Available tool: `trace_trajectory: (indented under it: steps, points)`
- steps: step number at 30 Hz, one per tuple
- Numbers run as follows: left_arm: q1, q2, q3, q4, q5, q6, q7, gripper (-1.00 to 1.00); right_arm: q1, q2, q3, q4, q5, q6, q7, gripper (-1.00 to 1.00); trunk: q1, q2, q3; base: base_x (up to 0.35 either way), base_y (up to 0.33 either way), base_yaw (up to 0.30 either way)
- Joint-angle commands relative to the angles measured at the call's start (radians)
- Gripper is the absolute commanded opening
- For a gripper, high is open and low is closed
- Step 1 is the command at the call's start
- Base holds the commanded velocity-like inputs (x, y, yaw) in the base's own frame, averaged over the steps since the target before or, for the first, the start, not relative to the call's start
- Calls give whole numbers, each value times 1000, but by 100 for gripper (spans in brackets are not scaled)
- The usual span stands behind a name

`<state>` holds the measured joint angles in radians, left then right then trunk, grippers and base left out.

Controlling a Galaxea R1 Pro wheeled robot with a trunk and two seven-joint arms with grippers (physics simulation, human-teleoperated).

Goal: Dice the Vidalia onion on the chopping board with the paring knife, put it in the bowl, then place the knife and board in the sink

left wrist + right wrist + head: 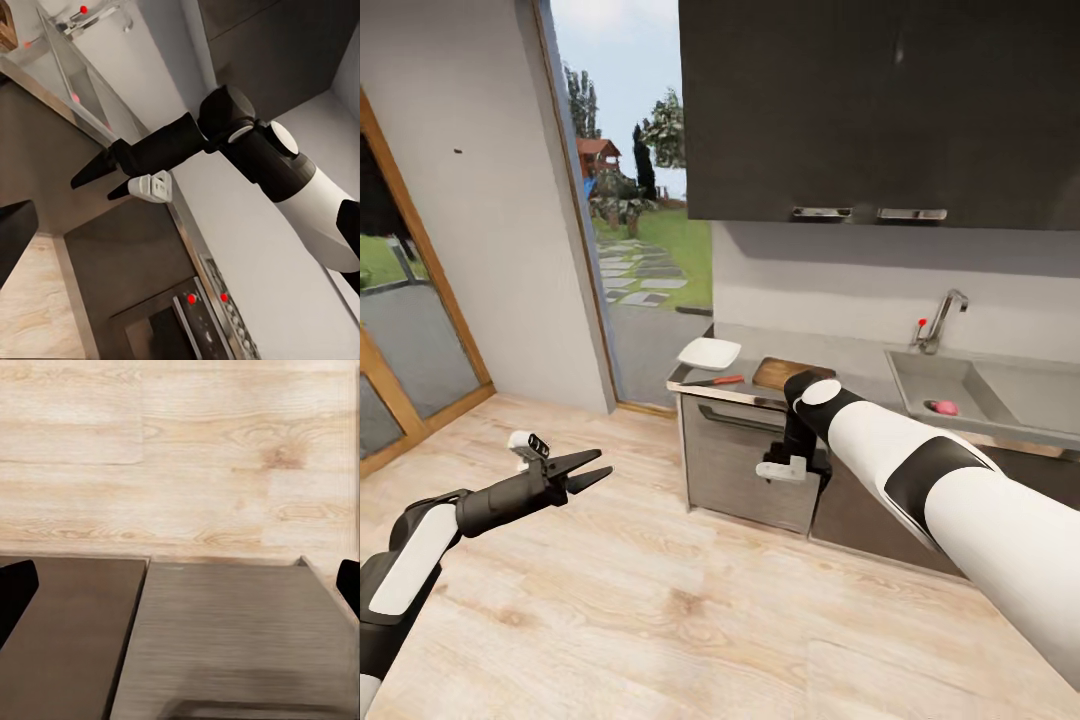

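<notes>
The pinkish-red Vidalia onion (945, 407) lies in the steel sink (920, 375) at the right of the grey countertop (850, 358). On the countertop's left end sit the white bowl (709, 353), the red-handled paring knife (715, 381) and the brown chopping board (785, 372). My right gripper (805, 470) hangs pointing down in front of the cabinet below the board. It is open and empty, seen too in the left wrist view (97, 184). My left gripper (585, 470) is open and empty over the wooden floor, well left of the counter.
Dark wall cabinets (880, 110) hang above the counter. A curved faucet (942, 318) stands behind the sink. An open doorway (640, 200) to a garden lies left of the counter. Wooden floor (660, 600) spreads in front. An oven panel with red lights (202, 300) shows in the left wrist view.
</notes>
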<state>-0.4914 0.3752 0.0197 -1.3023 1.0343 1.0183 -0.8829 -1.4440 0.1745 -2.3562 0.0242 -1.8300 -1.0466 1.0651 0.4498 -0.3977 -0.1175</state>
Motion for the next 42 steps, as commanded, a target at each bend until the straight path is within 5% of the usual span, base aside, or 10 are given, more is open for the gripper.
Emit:
trace_trajectory:
  steps: [1,38,42]
  points:
    - [-1,1,0,0,-2,3,-4,100,-1,0,0,0,-9,-1,10,100,0,-2,-1,-278,54,75]
    - [-1,-7,0,0,-2,0,-3,100,-1,0,0,2,-14,-1,2,100,0,-2,13,-18,3,10]
    - [-1,-11,20,23,6,3,-9,100,-24,0,0,25,-27,11,-13,100,0,-2,13,0,0,0]
